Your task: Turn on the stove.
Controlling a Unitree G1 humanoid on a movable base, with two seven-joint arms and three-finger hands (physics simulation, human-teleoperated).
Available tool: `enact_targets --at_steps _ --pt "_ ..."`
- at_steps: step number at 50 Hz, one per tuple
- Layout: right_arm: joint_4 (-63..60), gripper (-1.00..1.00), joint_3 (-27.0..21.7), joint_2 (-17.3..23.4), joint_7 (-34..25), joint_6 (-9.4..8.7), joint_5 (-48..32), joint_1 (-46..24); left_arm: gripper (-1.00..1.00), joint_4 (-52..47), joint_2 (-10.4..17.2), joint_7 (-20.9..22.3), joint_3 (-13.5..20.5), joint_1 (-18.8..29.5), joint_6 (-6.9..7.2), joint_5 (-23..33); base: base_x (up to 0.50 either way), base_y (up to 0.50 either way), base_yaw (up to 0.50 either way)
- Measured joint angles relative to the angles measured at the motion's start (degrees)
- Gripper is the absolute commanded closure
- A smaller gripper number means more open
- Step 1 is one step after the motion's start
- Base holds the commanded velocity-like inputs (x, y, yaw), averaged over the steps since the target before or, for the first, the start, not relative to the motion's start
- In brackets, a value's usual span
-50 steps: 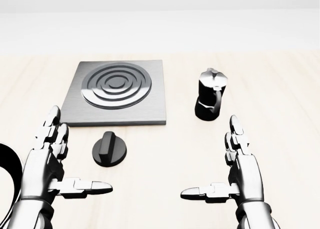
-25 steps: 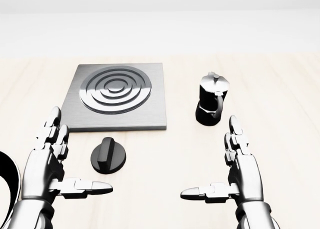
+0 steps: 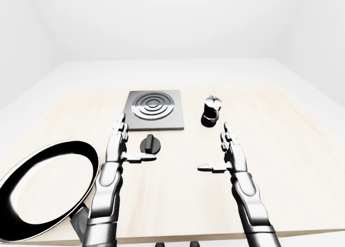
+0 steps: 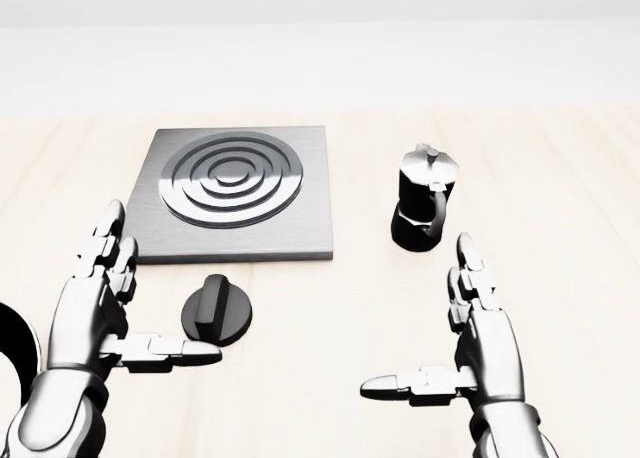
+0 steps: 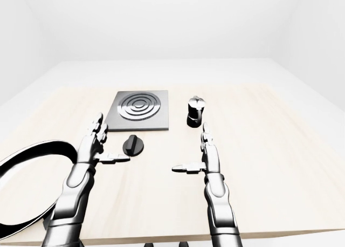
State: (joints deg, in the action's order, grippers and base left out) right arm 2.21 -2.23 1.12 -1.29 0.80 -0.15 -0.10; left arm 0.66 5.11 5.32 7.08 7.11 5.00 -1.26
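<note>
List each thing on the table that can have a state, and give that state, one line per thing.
stove: burner dark, nothing on it
knob: flat on the table, untouched
moka pot: upright, lid closed
frying pan: empty, at the table's left edge
left hand: open, thumb beside the knob
right hand: open, holding nothing

A: Cut-offs?

B: Frying pan: left and bottom edges of the left-eye view clip its rim; the head view shows only a black sliver at lower left. Both forearms run off the bottom edge in every view.

A: Occlusion?

B: The left hand thumb crosses the lower-left rim of the knob. Knob markings too small to read
</note>
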Motion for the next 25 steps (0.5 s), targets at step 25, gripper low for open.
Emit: enact_targets --at_steps 25 --pt "0.8 -1.0 -0.1 0.1 0.1 -0.1 0.2 -0.4 -1.0 7.3 1.4 2.1 -0.2 3.7 0.0 -0.5 0.0 0.0 0.0"
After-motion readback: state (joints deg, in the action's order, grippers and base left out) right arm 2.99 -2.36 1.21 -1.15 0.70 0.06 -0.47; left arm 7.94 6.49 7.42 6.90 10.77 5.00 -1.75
